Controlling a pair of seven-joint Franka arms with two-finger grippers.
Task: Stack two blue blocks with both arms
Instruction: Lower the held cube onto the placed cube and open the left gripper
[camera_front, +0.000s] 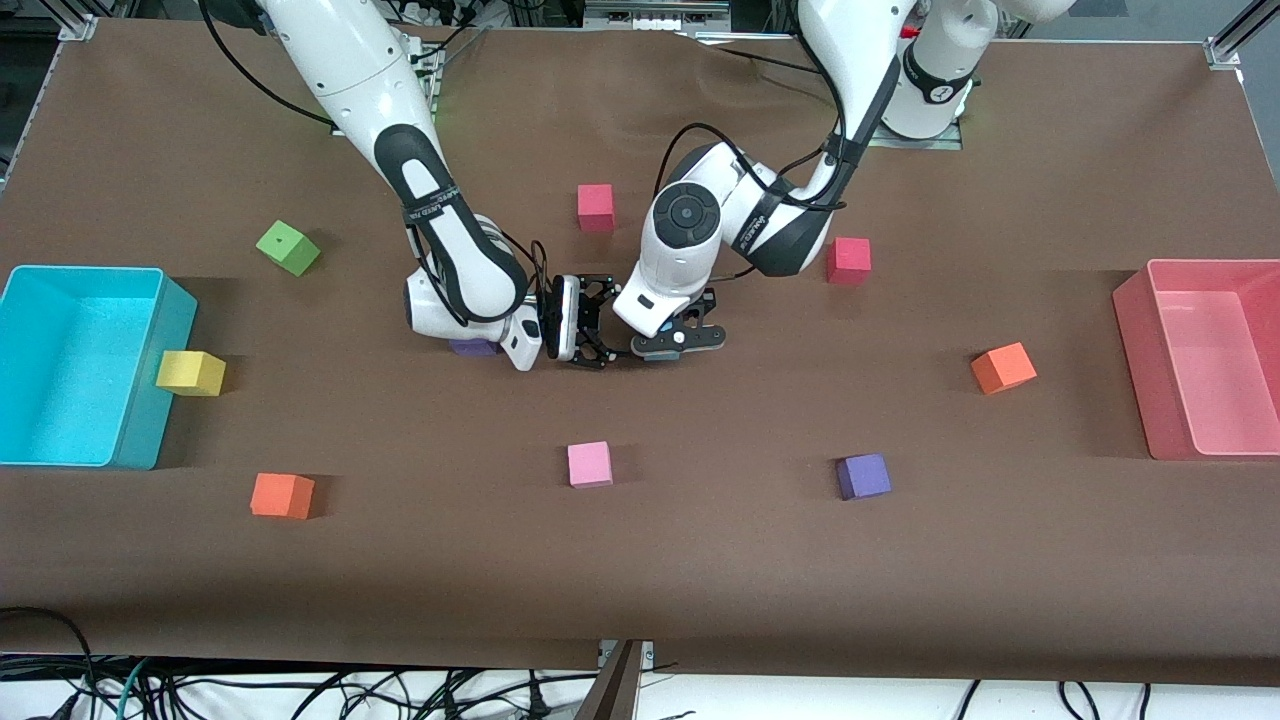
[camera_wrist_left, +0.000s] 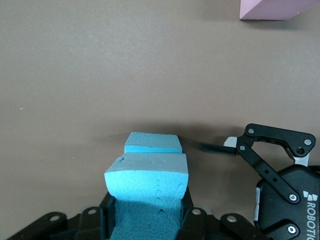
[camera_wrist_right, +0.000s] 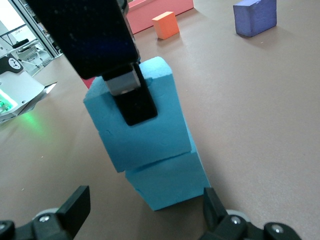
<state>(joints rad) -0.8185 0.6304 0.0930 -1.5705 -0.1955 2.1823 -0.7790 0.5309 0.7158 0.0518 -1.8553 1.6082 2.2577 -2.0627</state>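
Observation:
Two blue blocks stand stacked at the table's middle. The front view hides them under the two hands. My left gripper (camera_front: 678, 343) (camera_wrist_left: 147, 202) is shut on the upper blue block (camera_wrist_left: 150, 170) (camera_wrist_right: 135, 125), and one of its fingers (camera_wrist_right: 136, 102) presses on that block's side. The upper block rests on the lower blue block (camera_wrist_left: 152, 143) (camera_wrist_right: 170, 182), slightly offset from it. My right gripper (camera_front: 597, 335) (camera_wrist_right: 145, 210) lies sideways beside the stack. It is open, with a fingertip on either side of the lower block, and it grips nothing.
A purple cube (camera_front: 472, 347) lies under the right wrist. A pink cube (camera_front: 589, 464) and a purple cube (camera_front: 863, 476) lie nearer the front camera. Red cubes (camera_front: 595, 207) (camera_front: 848, 260) lie farther. A cyan bin (camera_front: 85, 272) and a pink bin (camera_front: 1130, 300) stand at the table's ends.

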